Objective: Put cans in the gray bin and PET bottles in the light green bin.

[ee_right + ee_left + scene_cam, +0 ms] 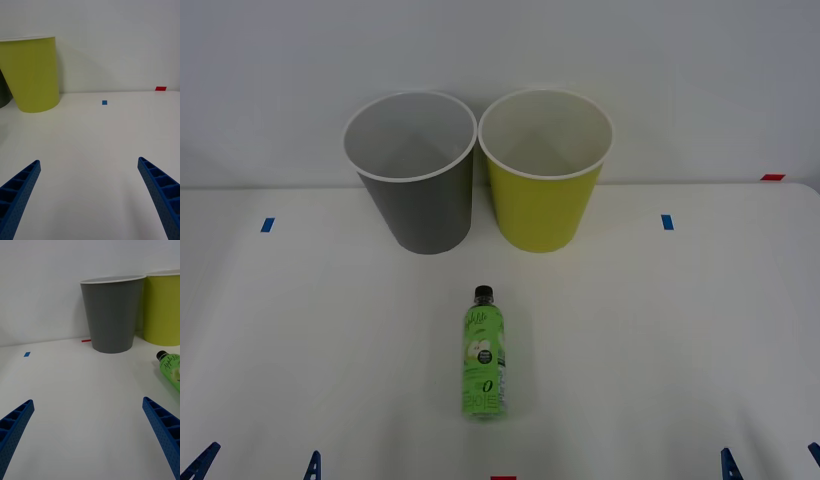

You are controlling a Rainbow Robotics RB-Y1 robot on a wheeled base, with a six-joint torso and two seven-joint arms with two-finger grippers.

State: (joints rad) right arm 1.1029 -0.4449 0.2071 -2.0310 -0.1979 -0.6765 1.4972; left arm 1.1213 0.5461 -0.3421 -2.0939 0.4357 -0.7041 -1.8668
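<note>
A: Where are we in the task?

B: At the start, by our read. Nothing is sorted. The bottle [485,352] lies on its side on the desk [300,340], lower centre of the front view, cap pointing up-frame toward the bins. Both bins look empty from above.

A: Grippers?

B: Left gripper [90,438] sits at the bottom-left edge of the front view, right gripper [90,195] at the bottom-right edge. Both have their fingers spread wide, holding nothing, well apart from the bottle.

A: Bin layout?

B: Gray bin [418,175] upper centre-left, light green bin [545,172] upper centre-right. They stand just beside each other, rims nearly touching. The bottle lies below the gap between them.

A: Next move?

B: We judge it is a reach for the bottle. In the left wrist view it shows at the right edge, so that arm looks the better placed. The fingers need to straddle the body across its width, since it lies flat and may roll. Then lift it over the white rim of the light green bin.

A: Bottle details?

B: Small, bright green label with an apple picture, black screw cap, somewhat shorter than the bins. We see no cans on the desk.
</note>
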